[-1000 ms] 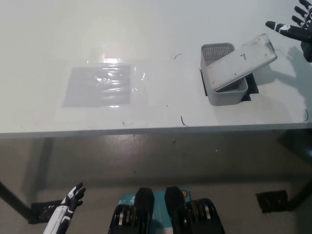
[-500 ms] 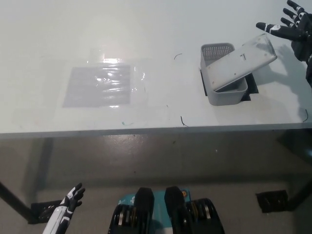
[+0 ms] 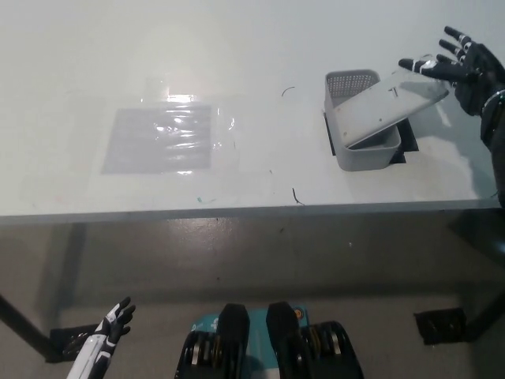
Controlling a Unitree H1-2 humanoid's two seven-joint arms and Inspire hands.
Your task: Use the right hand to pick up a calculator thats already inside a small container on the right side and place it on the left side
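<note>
A: Black right hand [image 3: 461, 67] spread wide over the calculator's [image 3: 388, 105] far end, which lies tilted across the grey basket [image 3: 359, 150]!

B: White left hand [image 3: 109, 329] hangs low, below the surface [image 3: 260, 47].

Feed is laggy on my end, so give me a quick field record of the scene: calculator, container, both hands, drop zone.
calculator: tilted, lying across the container, upper end sticking out past the rim to the right
container: small grey basket, right side of the table
right hand: open, at the calculator's upper end, no grip yet
left hand: open, resting low, below the table edge
plastic sheet: flat on the table's left side, nothing on it
</note>
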